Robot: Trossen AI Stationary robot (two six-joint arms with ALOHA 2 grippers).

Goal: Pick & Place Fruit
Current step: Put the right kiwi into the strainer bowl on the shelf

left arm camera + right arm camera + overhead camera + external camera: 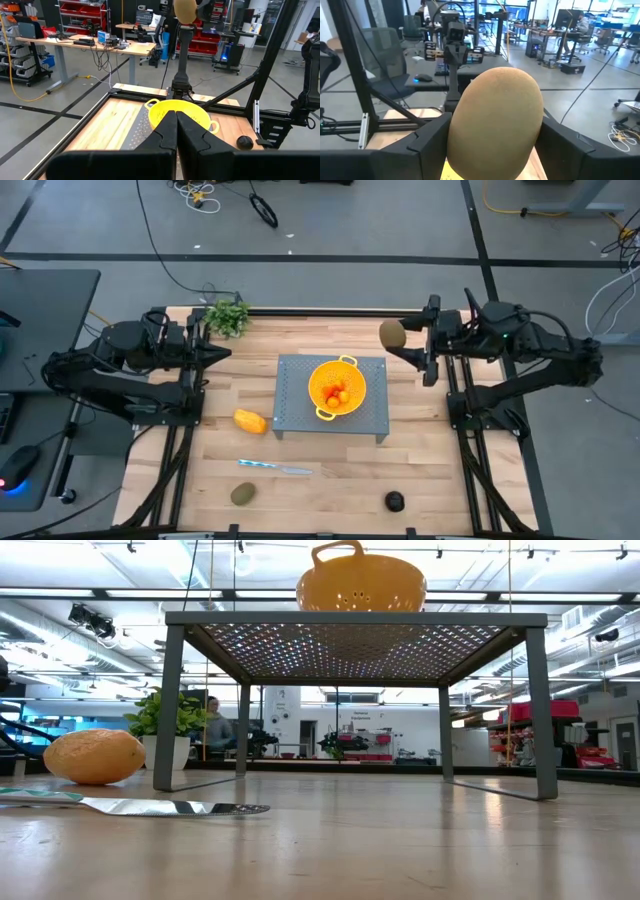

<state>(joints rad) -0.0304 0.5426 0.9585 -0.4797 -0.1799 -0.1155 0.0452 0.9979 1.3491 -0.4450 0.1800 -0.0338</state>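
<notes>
right gripper [400,337]: your fingers are spread wide around a brownish-green kiwi [391,334], held off the table to the right of the rack [300,415].
left gripper [222,352]: your fingers are pressed together on nothing, waiting at the table's left by the leafy plant [228,315].
colander [338,387]: yellow, on the rack, with small orange-red fruit [337,392] inside.
on the table: you have the yellow-orange mango [250,421] left of the rack, a second kiwi [242,494] and a blackish fruit [394,501] near the front edge, and the knife [275,467] between mango and second kiwi.
</notes>
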